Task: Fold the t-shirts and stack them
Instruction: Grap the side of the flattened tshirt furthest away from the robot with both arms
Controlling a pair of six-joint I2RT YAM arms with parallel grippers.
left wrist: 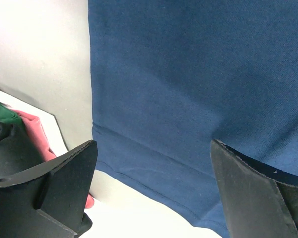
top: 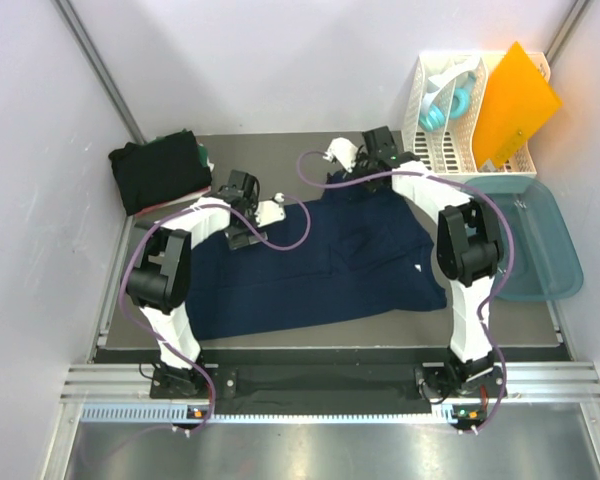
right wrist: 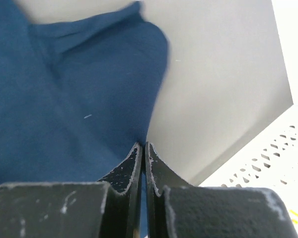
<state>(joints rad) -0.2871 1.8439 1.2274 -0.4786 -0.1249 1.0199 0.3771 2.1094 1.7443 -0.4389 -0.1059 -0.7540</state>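
Observation:
A navy blue t-shirt [top: 320,270] lies spread across the table, its small white neck label [top: 418,268] toward the right. My right gripper [top: 352,178] is at the shirt's far edge. In the right wrist view its jaws [right wrist: 143,145] are shut, with a sliver of the blue cloth [right wrist: 64,99] pinched between them. My left gripper [top: 248,236] hangs over the shirt's far left part. It is open [left wrist: 153,148], with the stitched hem of the navy cloth [left wrist: 188,89] under the gap and nothing held. A stack of folded t-shirts [top: 160,170] sits at the back left.
In the left wrist view the folded stack shows black [left wrist: 10,144], green [left wrist: 2,111] and pink [left wrist: 35,134] layers. A white slotted rack [top: 450,110] with an orange sheet [top: 515,100] stands at the back right. A teal tub [top: 530,235] sits right of the shirt.

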